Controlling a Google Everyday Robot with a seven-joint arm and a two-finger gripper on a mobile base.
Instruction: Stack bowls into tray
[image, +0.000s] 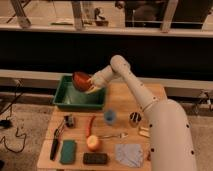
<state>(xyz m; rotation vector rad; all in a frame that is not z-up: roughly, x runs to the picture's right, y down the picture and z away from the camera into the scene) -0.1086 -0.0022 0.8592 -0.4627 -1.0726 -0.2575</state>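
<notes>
The green tray (66, 101) sits at the back left of the wooden table. My gripper (89, 84) reaches in from the right over the tray's right half. It is shut on the reddish-brown bowl (80, 79), which is tilted on edge just above the inside of the tray. No other bowl shows.
On the table in front of the tray lie a small blue cup (110, 116), a shiny metal cup (134, 118), a red chili (91, 124), an orange fruit (93, 143), a green sponge block (68, 151), a dark block (95, 158), a grey cloth (129, 152) and a black-handled tool (55, 145).
</notes>
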